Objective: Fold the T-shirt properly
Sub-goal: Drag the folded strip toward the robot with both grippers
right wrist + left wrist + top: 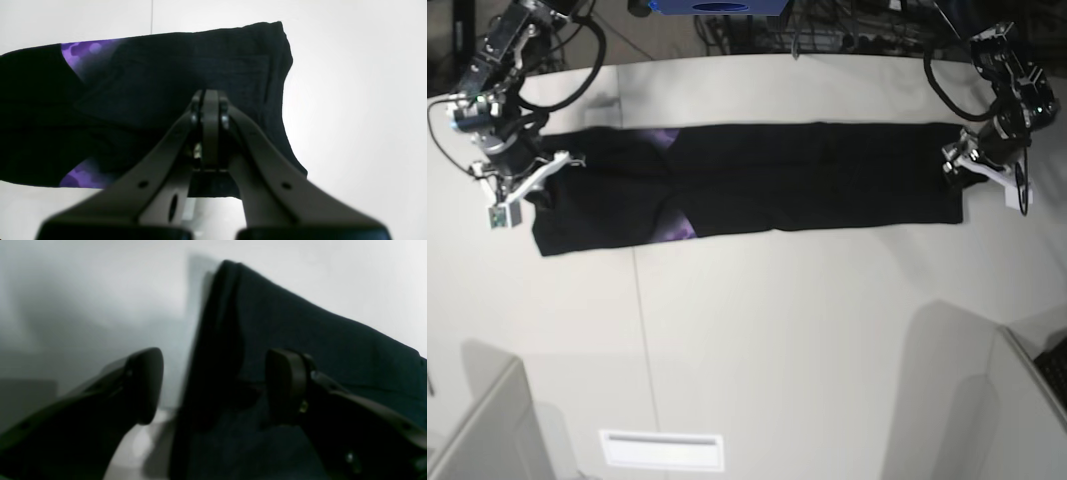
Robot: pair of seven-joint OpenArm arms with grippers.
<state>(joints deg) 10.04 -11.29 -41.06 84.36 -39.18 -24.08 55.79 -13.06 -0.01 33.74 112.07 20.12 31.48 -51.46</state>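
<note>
The black T-shirt (807,180) lies as a long folded strip across the white table, with purple print (667,140) showing at a fold left of its middle. At the strip's right end my left gripper (954,170) is open. In the left wrist view its fingers (143,386) stand wide apart, and the shirt's folded edge (300,340) runs between them. My right gripper (537,172) rests at the strip's left end. In the right wrist view it (208,100) is shut, tips together over the black cloth (150,83). Whether cloth is pinched there I cannot tell.
The table (777,350) has a thin seam running front to back left of centre. A blue object (717,6) and cables sit beyond the back edge. Grey panels stand at the front left (477,430) and front right (987,400). A white label (662,450) lies near the front.
</note>
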